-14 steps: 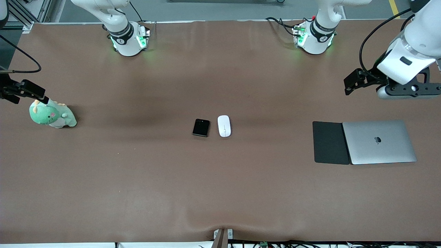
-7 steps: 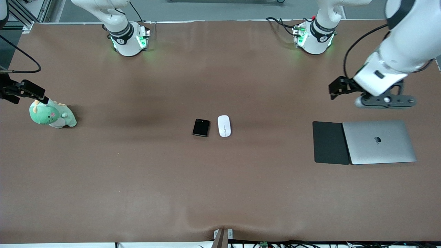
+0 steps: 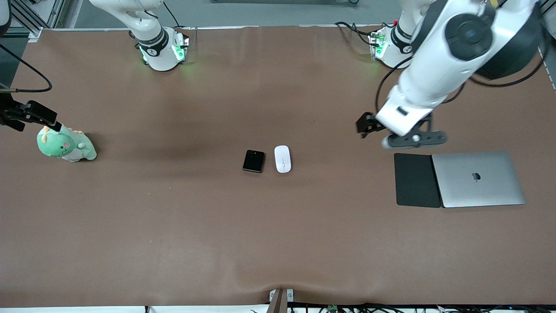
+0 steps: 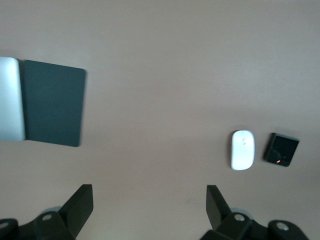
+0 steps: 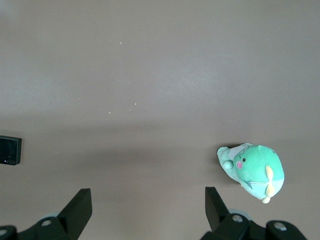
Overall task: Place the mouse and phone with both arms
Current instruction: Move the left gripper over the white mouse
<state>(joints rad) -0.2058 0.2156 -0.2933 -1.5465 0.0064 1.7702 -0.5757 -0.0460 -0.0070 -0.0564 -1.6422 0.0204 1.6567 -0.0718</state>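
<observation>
The white mouse and the black phone lie side by side at the middle of the table, the mouse toward the left arm's end. Both also show in the left wrist view, the mouse and the phone. My left gripper hangs open and empty over bare table beside the black pad; its fingers stand wide apart in the left wrist view. My right gripper is open and empty over bare table near the plush toy. The phone's edge shows in the right wrist view.
A matte black pad and a closed silver laptop lie together toward the left arm's end. A green plush toy sits toward the right arm's end. The brown table cover is bare nearer the camera.
My left arm has swung from the table's end toward the middle and now hangs beside the pad. The right arm, the mouse and the phone have not moved.
</observation>
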